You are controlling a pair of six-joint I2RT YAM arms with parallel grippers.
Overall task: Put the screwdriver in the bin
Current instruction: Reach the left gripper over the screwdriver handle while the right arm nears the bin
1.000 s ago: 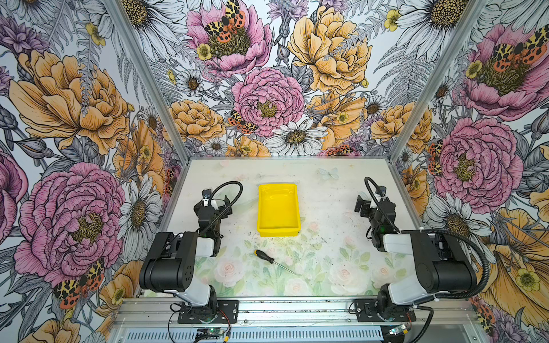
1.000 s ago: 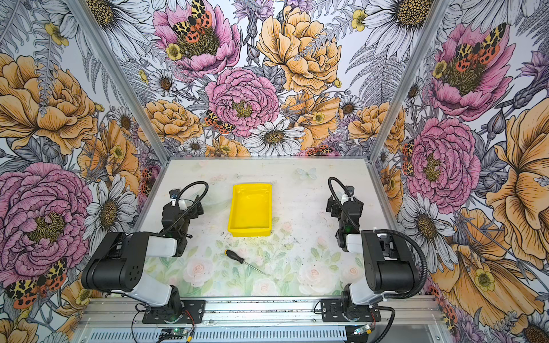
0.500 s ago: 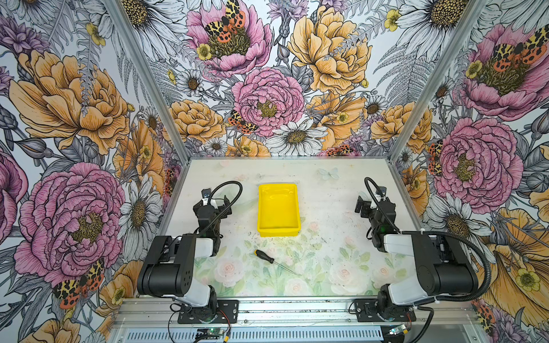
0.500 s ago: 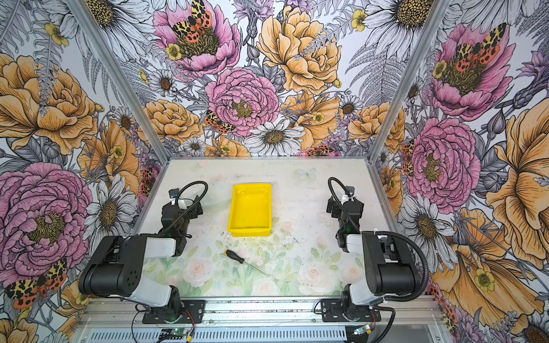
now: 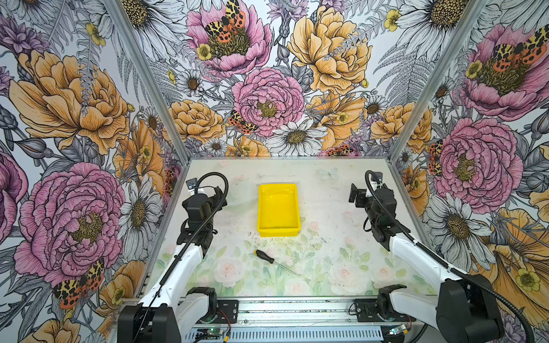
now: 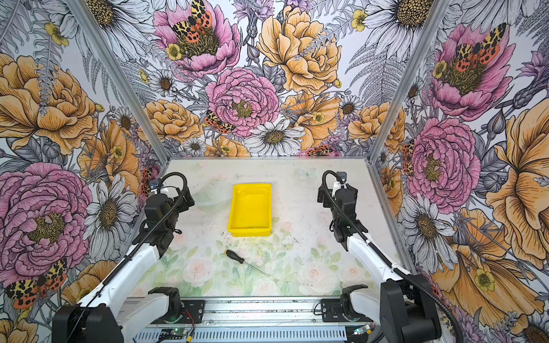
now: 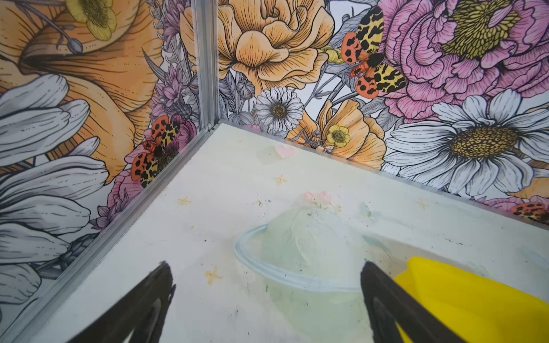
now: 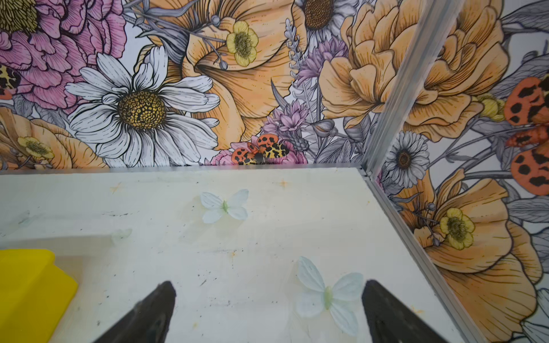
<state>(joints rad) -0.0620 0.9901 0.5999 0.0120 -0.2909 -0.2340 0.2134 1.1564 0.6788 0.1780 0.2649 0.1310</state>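
Currently listed: screwdriver (image 5: 274, 261), black handle, yellow butt, lying flat on table (image 5: 326, 208) near front wall of bin (image 5: 278, 234), apart from it, outside; bin yellow, mid-table between both arms; left gripper (image 7: 266, 267), jaws spread wide, gripping nothing, above table beside bin; right gripper (image 8: 269, 285), jaws likewise spread, gripping nothing, opposite side of bin, well apart from screwdriver.

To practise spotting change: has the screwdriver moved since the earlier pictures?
No. In both top views the screwdriver lies where it did, pointing the same way, with the same gap to the near wall of the bin.
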